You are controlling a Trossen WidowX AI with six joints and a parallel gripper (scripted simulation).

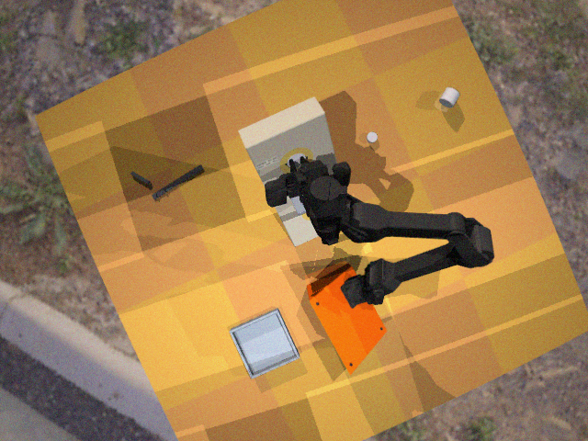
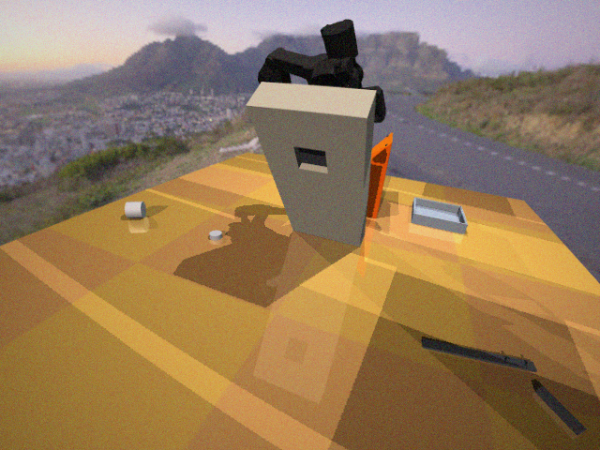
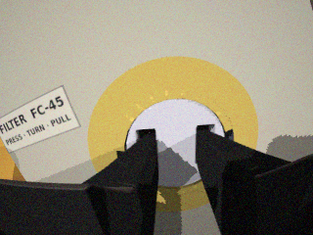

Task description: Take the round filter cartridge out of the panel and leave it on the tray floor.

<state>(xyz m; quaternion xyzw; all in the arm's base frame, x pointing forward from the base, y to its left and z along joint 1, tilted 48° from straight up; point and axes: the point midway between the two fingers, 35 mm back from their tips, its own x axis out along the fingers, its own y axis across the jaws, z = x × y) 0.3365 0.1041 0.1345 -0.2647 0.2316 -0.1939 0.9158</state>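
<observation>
Cartridge's [image 3: 176, 117] lower face behind pincer [image 3: 176, 129].

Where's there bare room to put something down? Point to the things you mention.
Room shows between the tray [image 1: 265, 343] [image 2: 438, 213] and the long dark bar [image 1: 177, 182] [image 2: 477, 354]. It's crowded at the service panel [image 1: 285, 128] [image 2: 320, 203] [image 3: 196, 29], where the hand [image 1: 298, 162] [image 3: 174, 139] grips the cartridge [image 1: 297, 156] [image 3: 176, 113], and around the orange plate [image 1: 342, 322] [image 2: 382, 167].
</observation>
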